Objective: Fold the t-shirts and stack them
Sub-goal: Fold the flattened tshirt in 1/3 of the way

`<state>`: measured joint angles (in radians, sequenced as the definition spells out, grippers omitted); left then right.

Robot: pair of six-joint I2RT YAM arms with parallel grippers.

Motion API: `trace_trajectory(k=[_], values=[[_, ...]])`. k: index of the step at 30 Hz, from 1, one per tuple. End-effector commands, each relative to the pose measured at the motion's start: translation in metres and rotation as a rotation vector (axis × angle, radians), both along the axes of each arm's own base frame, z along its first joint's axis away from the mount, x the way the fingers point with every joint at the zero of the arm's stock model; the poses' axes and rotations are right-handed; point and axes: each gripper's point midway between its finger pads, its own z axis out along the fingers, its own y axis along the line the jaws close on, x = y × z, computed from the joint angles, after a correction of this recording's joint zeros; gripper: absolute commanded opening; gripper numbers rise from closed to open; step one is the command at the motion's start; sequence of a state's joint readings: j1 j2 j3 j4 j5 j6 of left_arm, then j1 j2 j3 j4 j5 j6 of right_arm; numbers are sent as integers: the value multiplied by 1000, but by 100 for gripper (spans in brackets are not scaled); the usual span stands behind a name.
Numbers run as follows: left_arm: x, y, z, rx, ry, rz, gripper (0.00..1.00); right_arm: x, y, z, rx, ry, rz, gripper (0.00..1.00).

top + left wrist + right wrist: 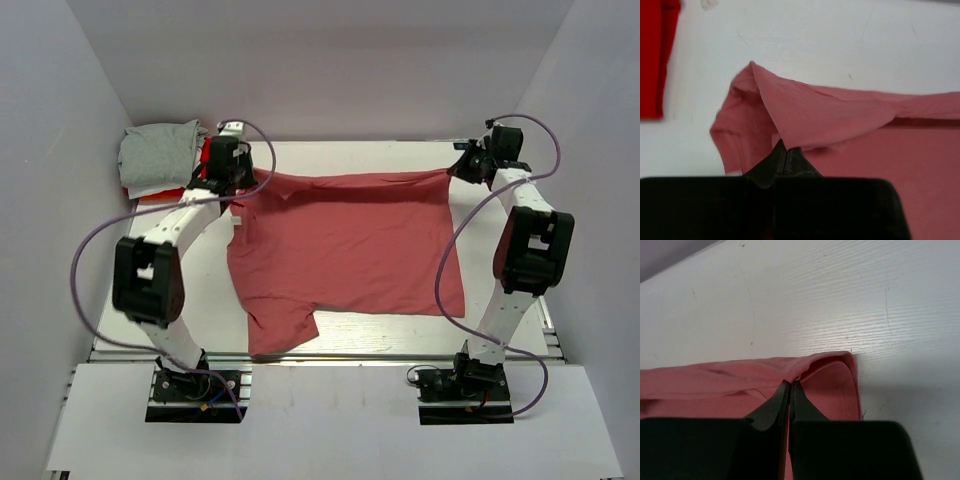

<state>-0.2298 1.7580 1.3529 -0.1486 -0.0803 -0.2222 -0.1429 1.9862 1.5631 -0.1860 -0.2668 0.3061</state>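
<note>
Both arms reach toward the tabletop's [380,332] far edge. The left hand [228,166] and right hand [468,165] each pinch shut on a far corner of the salmon-pink t-shirt [350,245], which lies spread across the middle. A folded grey t-shirt [158,152] sits at the far-left corner.

Pink t-shirt [350,245] spread centrally; grey-red stack [158,152] — far-left

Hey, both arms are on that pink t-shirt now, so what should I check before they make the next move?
1. Left gripper shut on the pink t-shirt, far left corner: ok.
2. Right gripper shut on its far right corner: ok.
3. Far edge stretched straight between them: ok.
4. Near-left sleeve smoothed flat: not ok, rumpled.
5. Grey t-shirt and red t-shirt stack apart from the pink one: ok.
6. Both cloth layers pinched: cannot tell.
</note>
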Motion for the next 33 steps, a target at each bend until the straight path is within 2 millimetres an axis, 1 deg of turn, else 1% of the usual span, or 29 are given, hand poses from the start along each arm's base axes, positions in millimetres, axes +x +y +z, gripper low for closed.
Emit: trace_trajectory(k=[1, 2, 3, 5, 6, 7, 8, 9, 10, 11, 12, 14, 15, 16, 17, 19, 20, 21, 22, 23, 25, 26, 28, 29, 30, 31, 32, 33], values=[[-47, -8, -10, -102, 76, -17, 0, -18, -9, 11, -51, -2, -15, 0], [-56, -9, -14, -131, 93, -8, 0, -20, -7, 17, -52, -14, -14, 0], [-72, -6, -20, -139, 109, -1, 0, -24, -8, 14, -52, -6, -18, 0], [-91, -6, -28, -167, 156, 7, 0, -32, -5, 14, -48, 8, -4, 0], [-103, -3, -39, -169, 191, 18, 0, -35, -5, 14, -44, 17, -3, 0], [-111, -2, -34, -179, 182, 22, 0, -37, -4, 13, -45, 25, 0, 0], [-119, -2, -36, -189, 196, 20, 0, -38, -4, 12, -49, 30, 3, 0], [-129, 0, -46, -192, 220, 29, 0, -42, -4, 13, -50, 41, 3, 0], [-136, -4, -42, -212, 214, 2, 0, -45, -6, 11, -55, 52, -5, 0], [-141, -5, -44, -227, 223, 3, 0, -46, -5, 12, -57, 53, -2, 0], [-151, -3, -53, -227, 254, 12, 0, -51, -5, 11, -58, 62, -3, 0], [-163, -5, -56, -246, 280, 4, 0, -56, -7, 6, -61, 82, -6, 0], [-164, -7, -56, -261, 285, -1, 0, -60, -5, 4, -59, 99, 0, 0], [-168, -6, -58, -259, 294, 0, 0, -62, -5, 2, -63, 109, 1, 0], [-169, -8, -58, -263, 296, -7, 0, -65, -7, -1, -64, 120, -7, 0], [-179, -7, -68, -263, 327, -11, 0, -68, -7, -6, -68, 130, -6, 0], [-183, -6, -75, -259, 345, -8, 0, -73, -6, -13, -69, 148, -5, 0], [-184, -8, -74, -266, 348, -18, 0, -74, -6, -14, -69, 151, -6, 0], [-186, -7, -83, -262, 364, -15, 0, -77, -7, -20, -71, 162, -6, 0], [-193, -8, -93, -271, 399, -13, 0, -80, -5, -26, -71, 179, -5, 0], [-197, -10, -103, -281, 424, -14, 0, -85, -8, -34, -75, 197, -21, 0], [-204, -12, -112, -273, 453, -18, 0, -90, -8, -42, -73, 218, -26, 0], [-209, -12, -119, -274, 477, -21, 1, -94, -10, -51, -78, 236, -46, 0], [-209, -13, -119, -279, 479, -27, 6, -95, -11, -54, -79, 242, -53, 0], [-213, -13, -125, -275, 499, -24, 15, -99, -12, -60, -78, 260, -57, 5], [-219, -11, -131, -267, 534, -17, 30, -98, -11, -60, -77, 256, -52, 10], [-220, -11, -130, -265, 543, -15, 39, -97, -11, -58, -72, 251, -53, 16], [-222, -10, -129, -253, 554, -21, 49, -98, -11, -58, -72, 255, -55, 25]])
